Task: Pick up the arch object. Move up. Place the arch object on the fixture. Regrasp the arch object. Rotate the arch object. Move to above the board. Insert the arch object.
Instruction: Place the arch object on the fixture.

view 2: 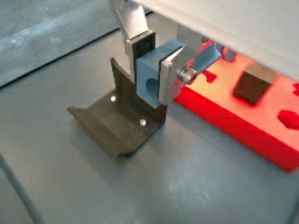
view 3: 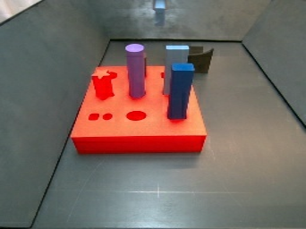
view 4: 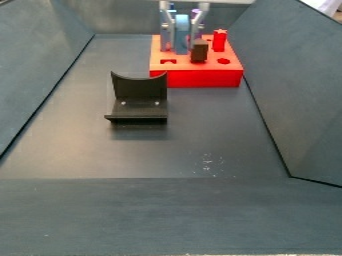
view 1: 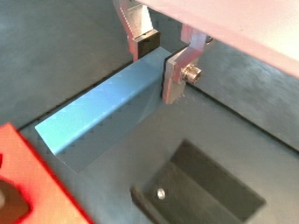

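Two fingers [view 2: 149,63] clamp the arch object [view 2: 153,72] near the red board.

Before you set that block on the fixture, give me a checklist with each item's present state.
1. Grip: the end effector has the blue block clamped between its fingers. Ok.
2. Block off the floor: it hangs above the floor in both wrist views. Ok.
3. Fixture upright with nothing on it. Ok.
4. End effector lined up over the fixture: a side view shows it farther back, near the red board. Not ok.
5. Block centred in the grip: it sticks out far to one side of the fingers. Not ok.
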